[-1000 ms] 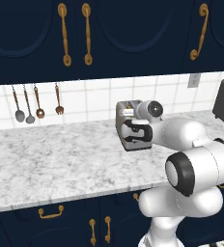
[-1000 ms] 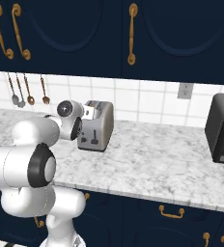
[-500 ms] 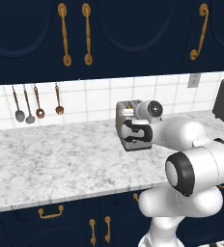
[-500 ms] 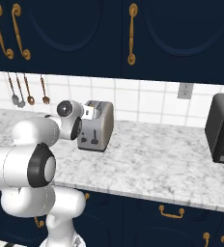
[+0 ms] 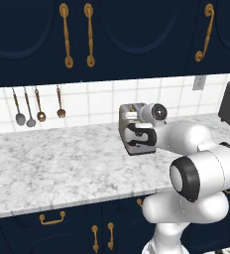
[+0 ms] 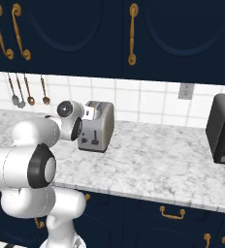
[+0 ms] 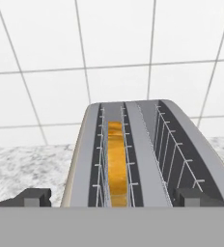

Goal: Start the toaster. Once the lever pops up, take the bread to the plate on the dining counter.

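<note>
Small boxy silver-grey metal toaster [image 7: 143, 149] near back edge of marbled worktop [image 5: 62, 168]; golden-tan bread slice [image 7: 116, 164] seated in left slot (hand view); two-finger gripper [image 7: 113, 197] spread wide, fingertips flanking that slot, gripping nothing.

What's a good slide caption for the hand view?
Open gripper poised over the two-slot toaster, bread seated in its left slot.

Nothing has changed: the arm [image 5: 186, 139] stays at the toaster [image 6: 97, 126].
</note>
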